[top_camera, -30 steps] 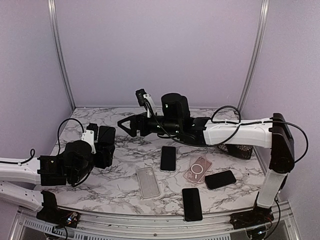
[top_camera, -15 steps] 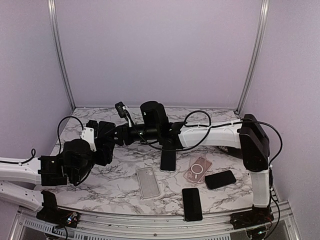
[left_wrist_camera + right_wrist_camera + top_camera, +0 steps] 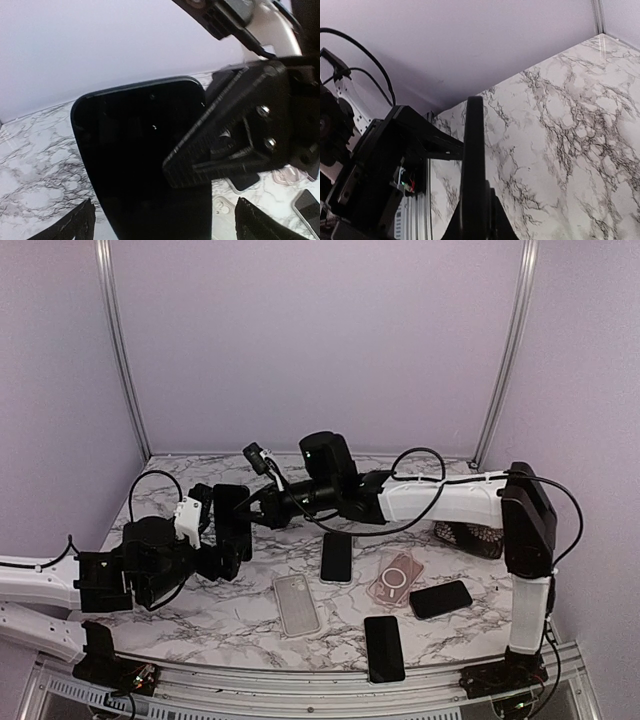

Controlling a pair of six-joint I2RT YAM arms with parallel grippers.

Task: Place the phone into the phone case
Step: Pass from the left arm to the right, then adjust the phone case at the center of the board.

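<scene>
Handover just done: left tool [image 3: 165,225] has let go, fingers spread wide, right tool [image 3: 256,512] now clenched on the flat black slab phone [image 3: 135,160], upright above the marble table [image 3: 200,625] left of centre, free to go to the clear plastic case [image 3: 297,603] lower centre.

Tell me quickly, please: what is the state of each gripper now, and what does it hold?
Left gripper: open, holding nothing.
Right gripper: closed on the black phone, one finger on each face.
</scene>
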